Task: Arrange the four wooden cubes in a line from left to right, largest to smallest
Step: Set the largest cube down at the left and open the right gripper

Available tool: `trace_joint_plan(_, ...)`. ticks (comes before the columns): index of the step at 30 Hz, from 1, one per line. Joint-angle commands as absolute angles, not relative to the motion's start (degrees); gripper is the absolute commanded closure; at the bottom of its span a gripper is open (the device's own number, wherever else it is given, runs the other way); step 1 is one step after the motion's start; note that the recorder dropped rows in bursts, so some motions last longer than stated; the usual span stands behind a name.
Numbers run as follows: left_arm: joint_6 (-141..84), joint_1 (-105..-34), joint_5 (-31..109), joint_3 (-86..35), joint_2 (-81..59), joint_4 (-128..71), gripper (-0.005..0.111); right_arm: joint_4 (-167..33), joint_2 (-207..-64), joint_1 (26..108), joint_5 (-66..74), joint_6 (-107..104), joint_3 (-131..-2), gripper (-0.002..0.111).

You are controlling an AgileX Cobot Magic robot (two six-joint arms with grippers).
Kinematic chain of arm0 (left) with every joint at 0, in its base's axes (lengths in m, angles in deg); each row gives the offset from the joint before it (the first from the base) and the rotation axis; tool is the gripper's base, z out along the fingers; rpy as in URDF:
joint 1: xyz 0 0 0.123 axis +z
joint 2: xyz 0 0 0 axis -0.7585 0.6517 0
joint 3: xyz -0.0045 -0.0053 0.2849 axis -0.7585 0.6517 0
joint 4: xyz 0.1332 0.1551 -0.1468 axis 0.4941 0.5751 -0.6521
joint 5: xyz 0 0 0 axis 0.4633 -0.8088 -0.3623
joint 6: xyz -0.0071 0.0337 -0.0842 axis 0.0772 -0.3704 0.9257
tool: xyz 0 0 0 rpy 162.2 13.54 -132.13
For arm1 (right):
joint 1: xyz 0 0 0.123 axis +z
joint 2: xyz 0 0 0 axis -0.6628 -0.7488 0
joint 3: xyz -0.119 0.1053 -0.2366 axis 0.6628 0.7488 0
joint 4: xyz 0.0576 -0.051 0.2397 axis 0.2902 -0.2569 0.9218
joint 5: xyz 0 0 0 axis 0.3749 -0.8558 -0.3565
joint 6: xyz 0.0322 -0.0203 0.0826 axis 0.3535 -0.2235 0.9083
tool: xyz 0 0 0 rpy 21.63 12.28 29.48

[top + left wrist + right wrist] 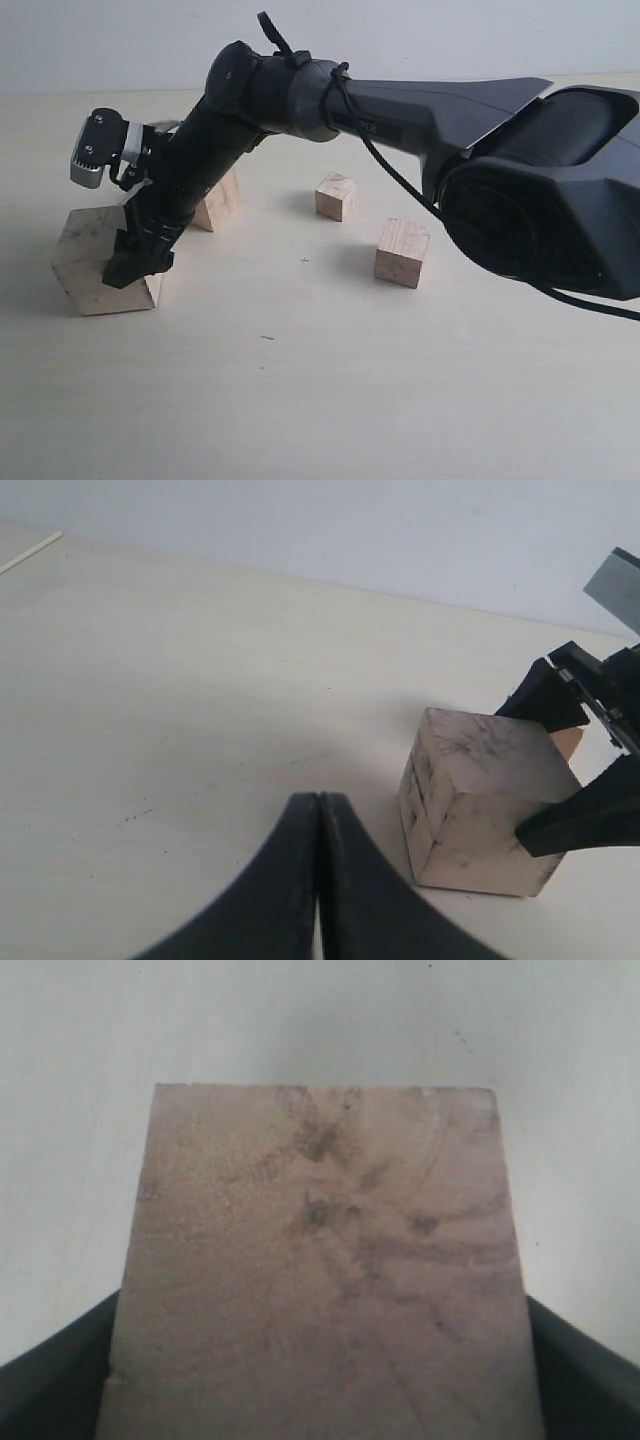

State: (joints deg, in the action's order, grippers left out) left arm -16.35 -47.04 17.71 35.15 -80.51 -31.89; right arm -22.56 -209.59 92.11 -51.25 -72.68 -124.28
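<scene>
Your right gripper (138, 262) has its jaws clamped on the big cube (85, 268), which sits on the table (330, 390) at the far left, right where it belongs. The left gripper (320, 880) is pinched closed on nothing, well away from that cube. The second cube (222, 200) is half hidden behind the arm. The smallest (336, 196) sits left of the third (402, 252), so those look swapped to me. I'd call it one placed, three to tidy.
</scene>
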Motion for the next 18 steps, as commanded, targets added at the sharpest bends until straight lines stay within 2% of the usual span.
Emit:
trace_joint_plan(1, -16.5, -47.2, 17.9, 35.1, -80.8, -32.2, 0.107, -24.7, -209.5, 92.2, -51.8, -68.3, -124.6, 0.086)
trace_joint_plan(4, -16.5, -47.2, 17.9, 35.1, -80.8, -32.2, 0.107, -26.2, -209.5, 92.2, -51.6, -66.5, -124.6, 0.068)
trace_joint_plan(8, -16.5, -47.2, 17.9, 35.1, -80.8, -32.2, 0.107, -27.0, -209.5, 92.2, -51.6, -65.2, -124.6, 0.049)
trace_joint_plan(11, -16.5, -47.2, 17.9, 35.1, -80.8, -32.2, 0.107, -27.0, -209.3, 92.2, -51.6, -65.2, -124.6, 0.044)
trace_joint_plan(18, -16.5, -47.2, 17.9, 35.1, -80.8, -32.2, 0.107, -30.5, -209.3, 92.2, -52.6, -63.8, -124.6, 0.044)
